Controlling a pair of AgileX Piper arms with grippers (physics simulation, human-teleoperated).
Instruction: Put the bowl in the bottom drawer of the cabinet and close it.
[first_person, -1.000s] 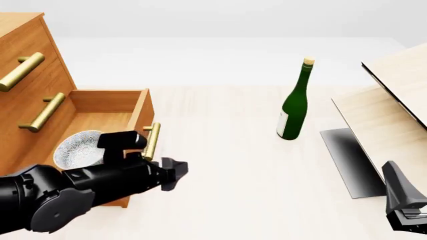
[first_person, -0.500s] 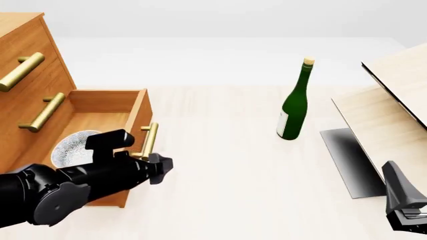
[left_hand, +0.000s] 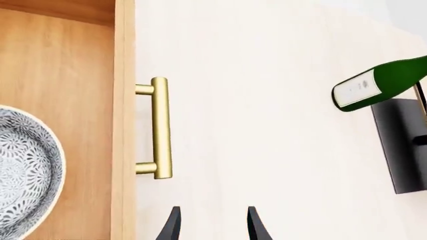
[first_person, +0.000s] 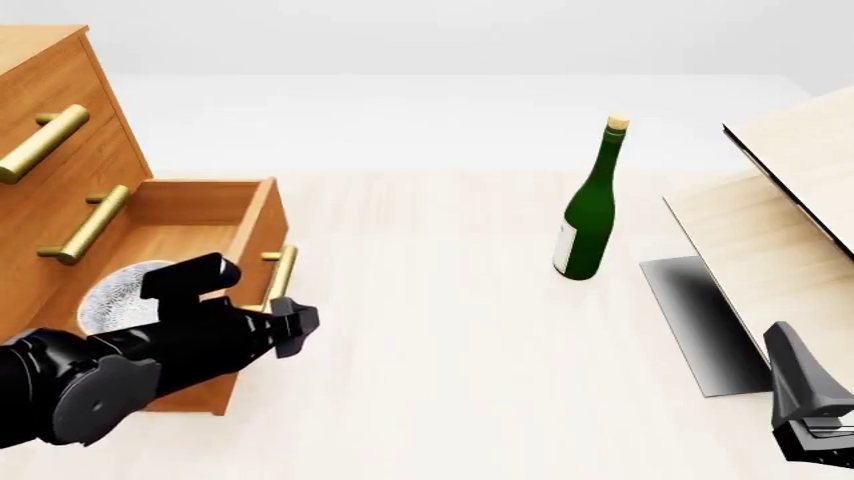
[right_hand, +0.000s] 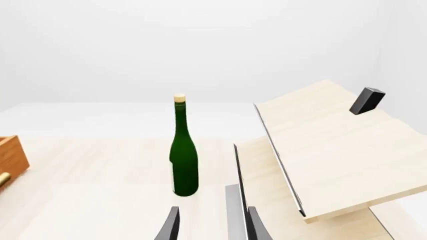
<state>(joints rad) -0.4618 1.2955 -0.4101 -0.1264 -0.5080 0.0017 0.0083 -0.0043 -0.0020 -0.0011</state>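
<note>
The cabinet stands at the far left with its bottom drawer partly pulled out. The speckled bowl lies inside the drawer, half hidden by my left arm. In the left wrist view the bowl sits behind the drawer front. My left gripper is open and holds nothing. It sits just off the drawer front beside the brass handle. In the left wrist view that handle lies ahead of the left gripper. My right gripper rests open at the near right.
A green wine bottle stands upright mid-table. A tilted pale wood panel with a black edge leans at the right over a dark base. In the right wrist view the bottle and panel are ahead.
The bottom drawer has slid further into the cabinet, and my left gripper has moved left with its front. The right arm has not moved.
</note>
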